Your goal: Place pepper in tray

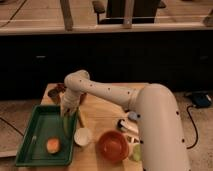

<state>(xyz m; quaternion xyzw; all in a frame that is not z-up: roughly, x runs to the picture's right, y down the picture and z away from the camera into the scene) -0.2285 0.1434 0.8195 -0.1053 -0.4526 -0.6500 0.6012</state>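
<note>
The dark green tray (35,125) lies at the table's left front. My gripper (70,113) hangs over the tray's right rim, pointing down from the white arm (100,92). It is letting go of the slender green pepper (66,126), which hangs nearly upright, its lower end just above the tray floor by the right wall. A round orange fruit-like object (53,145) lies in the tray's front part.
A white cup (82,136) stands just right of the tray. A red-orange bowl (112,146) sits at the front, with a pale green item (136,152) beside it. A white and dark object (127,125) lies to the right. Brown items (56,93) sit behind the gripper.
</note>
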